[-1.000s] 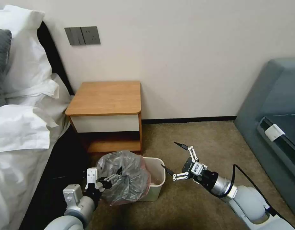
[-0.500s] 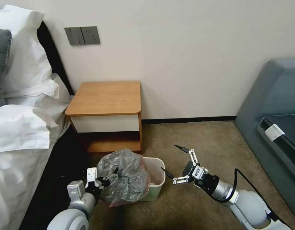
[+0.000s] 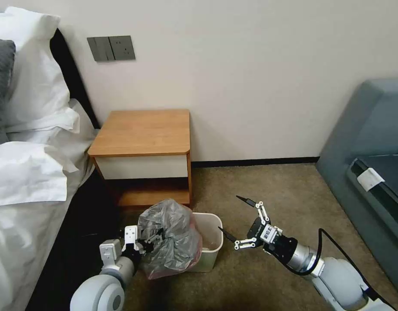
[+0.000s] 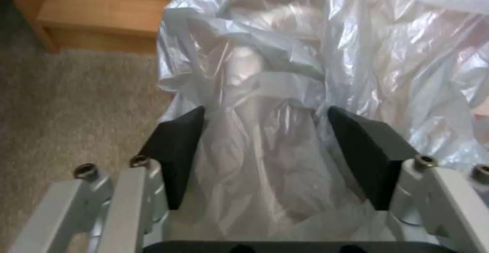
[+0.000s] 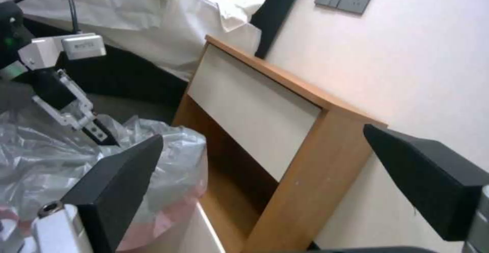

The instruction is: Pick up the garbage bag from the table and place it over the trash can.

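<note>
The crinkly grey garbage bag stands bunched over the left half of the cream trash can, which sits on the carpet in front of the wooden table. My left gripper reaches in from the bag's left side. In the left wrist view its black fingers press on a bunch of the bag. My right gripper hovers open just right of the can with nothing in it. In the right wrist view the bag and the table's white drawer front lie ahead of it.
A bed with white linen fills the left side, close to my left arm. A grey sofa stands at the right. Bare carpet lies between the table and the sofa. The wall runs right behind the table.
My left gripper has come down and is closing on the bag. My right gripper has kept its height and stays open.
</note>
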